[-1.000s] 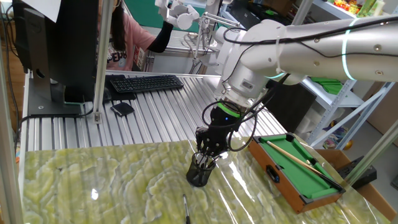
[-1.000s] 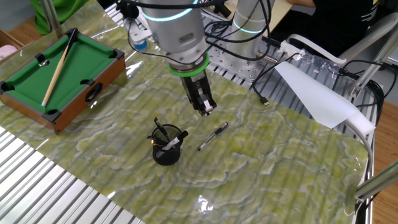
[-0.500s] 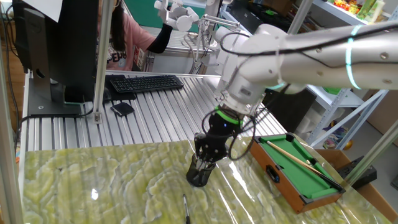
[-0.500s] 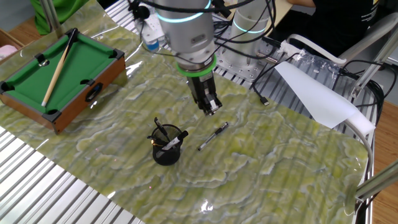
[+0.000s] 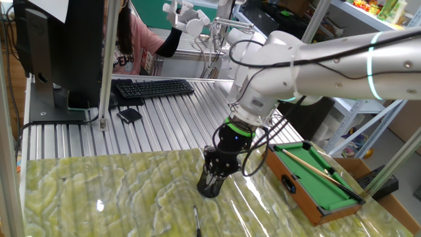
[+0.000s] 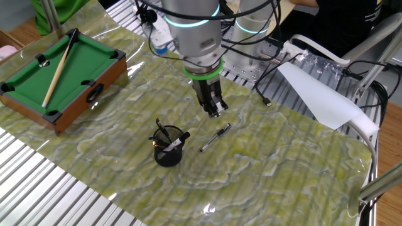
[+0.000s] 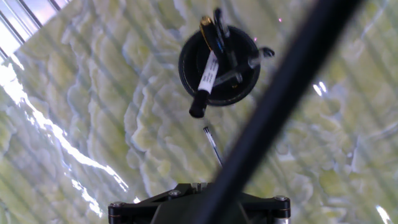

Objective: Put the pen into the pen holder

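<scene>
pen: lies flat on the desk (image 6: 270, 163), pen (image 6: 215, 137) just beside the pen holder (image 6: 168, 152), untouched.
gripper: gripper (image 6: 215, 110) hovers above the pen, holding nothing; the jaws are shut.
handling: likely light, stiff, slick, prone to rolling.
grasp: take it mid-barrel, fingers across the shaft.

Both fixed views bright, evenly lit from overhead, sharp across the frame. Soft short shadows only. Glare streaks on the glossy green marbled tabletop (image 5: 118, 191), strongest beside the toy pool table (image 5: 316, 181) in one fixed view; small hot spot near the bottom edge in the other. Hand view: white specular bands on the left, top-left corner blown out. A thick cable (image 7: 273, 112) crosses the frame fully out of focus. The pen holder (image 7: 219, 65) is reasonably sharp.
</scene>
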{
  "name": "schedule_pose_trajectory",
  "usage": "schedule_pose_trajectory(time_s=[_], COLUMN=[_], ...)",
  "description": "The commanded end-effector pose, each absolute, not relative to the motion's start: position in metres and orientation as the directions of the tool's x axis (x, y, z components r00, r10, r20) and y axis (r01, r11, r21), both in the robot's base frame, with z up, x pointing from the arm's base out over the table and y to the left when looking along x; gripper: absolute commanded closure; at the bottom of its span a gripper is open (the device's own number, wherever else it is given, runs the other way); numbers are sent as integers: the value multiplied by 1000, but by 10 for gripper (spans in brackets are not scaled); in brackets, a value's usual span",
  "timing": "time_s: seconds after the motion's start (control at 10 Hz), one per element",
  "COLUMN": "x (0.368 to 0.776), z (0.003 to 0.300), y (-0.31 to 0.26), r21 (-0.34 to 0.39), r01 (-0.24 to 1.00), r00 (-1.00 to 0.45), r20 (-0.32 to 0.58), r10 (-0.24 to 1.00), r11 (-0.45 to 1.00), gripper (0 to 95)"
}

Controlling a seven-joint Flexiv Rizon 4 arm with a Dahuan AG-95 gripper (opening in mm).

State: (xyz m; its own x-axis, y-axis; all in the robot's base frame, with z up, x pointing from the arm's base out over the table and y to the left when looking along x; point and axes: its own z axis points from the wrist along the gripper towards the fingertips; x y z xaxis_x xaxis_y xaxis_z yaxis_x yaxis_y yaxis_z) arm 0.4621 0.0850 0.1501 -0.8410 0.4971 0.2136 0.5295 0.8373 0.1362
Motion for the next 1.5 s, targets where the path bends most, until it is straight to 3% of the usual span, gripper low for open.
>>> schedule_pose_trajectory(time_s=[0.1, 1.5], x=[458, 439], z=[145, 110], y=[87, 105], r21=[123, 57], r01=[504, 438], r00=[-856, -891], r20=[201, 158], r10=[476, 425], r11=[855, 897], gripper=[950, 950])
